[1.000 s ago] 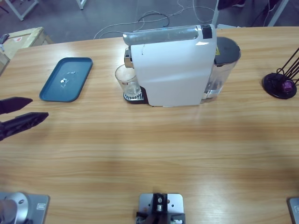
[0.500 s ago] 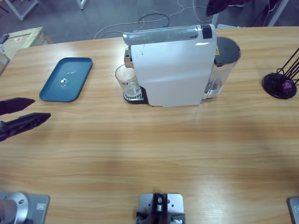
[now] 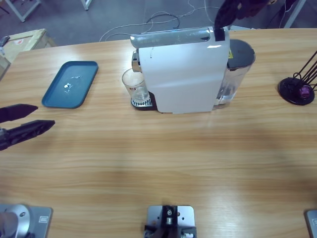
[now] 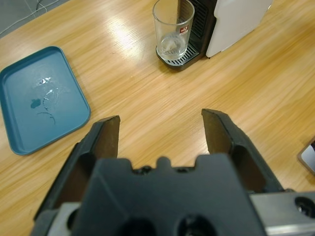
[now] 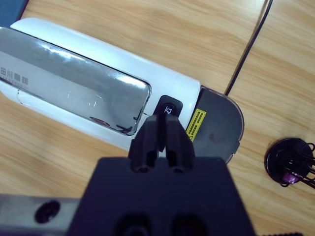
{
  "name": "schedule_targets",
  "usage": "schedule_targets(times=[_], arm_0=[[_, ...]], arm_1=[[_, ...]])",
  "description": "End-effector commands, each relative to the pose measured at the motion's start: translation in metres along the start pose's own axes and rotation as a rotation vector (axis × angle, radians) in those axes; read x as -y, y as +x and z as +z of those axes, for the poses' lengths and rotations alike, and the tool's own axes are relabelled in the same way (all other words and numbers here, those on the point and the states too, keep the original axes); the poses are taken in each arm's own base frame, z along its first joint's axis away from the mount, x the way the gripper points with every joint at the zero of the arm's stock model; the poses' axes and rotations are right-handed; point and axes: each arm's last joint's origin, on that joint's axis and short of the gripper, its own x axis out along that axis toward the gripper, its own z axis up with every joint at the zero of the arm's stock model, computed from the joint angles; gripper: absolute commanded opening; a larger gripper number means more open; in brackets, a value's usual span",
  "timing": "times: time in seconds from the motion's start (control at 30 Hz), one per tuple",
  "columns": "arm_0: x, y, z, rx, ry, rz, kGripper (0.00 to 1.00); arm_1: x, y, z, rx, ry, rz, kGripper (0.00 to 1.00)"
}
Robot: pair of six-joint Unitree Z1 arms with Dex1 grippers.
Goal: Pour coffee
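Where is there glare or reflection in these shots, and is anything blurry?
Right wrist view: the coffee machine has a chrome lid mirroring bright streaks; the right end effector looms dark in the foreground. Left wrist view: a bright sheen on the table beside the glass. High view: the right end effector at the top is smeared.

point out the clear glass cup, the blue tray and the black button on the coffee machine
clear glass cup (image 4: 173, 30), left wrist view, its side wall
blue rectangular tray (image 3: 54, 93), high view, bare floor near a corner
small black button (image 5: 170, 109), right wrist view, its top face

Bare table between left pincer (image 3: 34, 116) and glass (image 3: 134, 84); tray (image 3: 70, 83) just aside.
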Motion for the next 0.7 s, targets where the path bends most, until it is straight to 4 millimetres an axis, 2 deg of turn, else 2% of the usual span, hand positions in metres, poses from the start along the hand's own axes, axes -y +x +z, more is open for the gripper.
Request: schedule_targets(times=[0.03,0.27,0.43,0.7], arm_0=[[0.002,0.010,-0.008,-0.053,-0.008,-0.024,0.692],[0.002,0.010,-0.008,-0.053,-0.008,-0.024,0.692],[0.002,0.010,-0.008,-0.052,-0.008,-0.024,0.692],[0.002,0.009,-0.008,-0.050,-0.008,-0.024,0.692]], arm_1=[[-0.005,0.034,-0.001,-0.070,-0.002,-0.042,0.000],[-0.004,0.040,-0.004,-0.088,0.001,-0.051,0.000],[-0.001,0.040,-0.013,-0.099,0.016,-0.063,0.000],[0.001,0.051,-0.025,-0.115,0.033,-0.068,0.000]])
